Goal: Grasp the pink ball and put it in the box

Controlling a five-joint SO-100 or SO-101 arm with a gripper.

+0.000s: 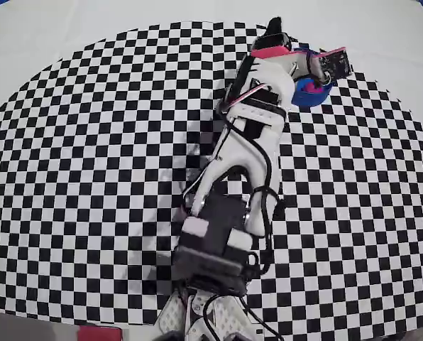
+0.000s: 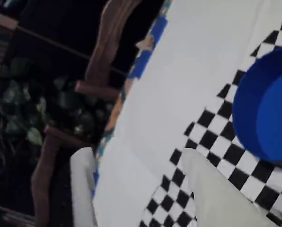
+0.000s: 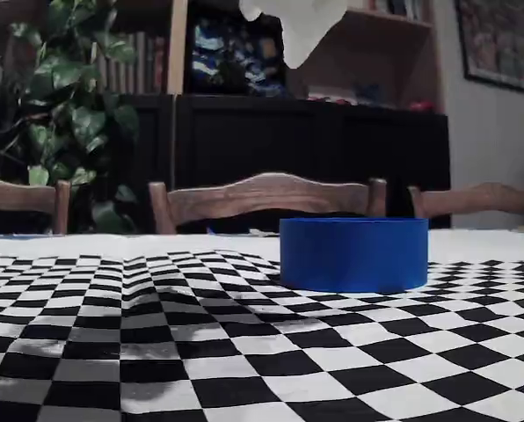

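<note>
Dark bookshelves [image 3: 218, 53] and a leafy green houseplant [image 3: 69, 105] fill the back of the room, with curved wooden chair backs [image 3: 262, 189] lined up behind the table. Down on the table we've got a black-and-white checkered cloth [image 3: 156, 352] with plain white beyond it. It lies flat but soft, so expect a round thing to roll and settle on it.

Up at the far end, the white two-finger gripper [image 2: 136, 153] hangs above the cloth. In the wrist view its jaws stand wide apart with nothing between them but bare cloth.

The round bright-blue shallow tub, the box [image 3: 354, 253], sits upright just beside it. The fixed view shows nothing on the cloth around it.

And the small magenta-pink ball [image 1: 312, 87]? From overhead a patch of magenta shows against the blue, under the gripper's hardware. My read is that it's lying inside the box, though the low wall hides it from the side and the wrist view catches only part of the floor.

As for handling, the ball looks matte, light and smooth-sided, so it's likely grippy enough but quick to squirt out if pinched off-centre. Take it across its widest middle, fingers level. The box looks stiff and light, and a nudge to its wall could slide it.
</note>
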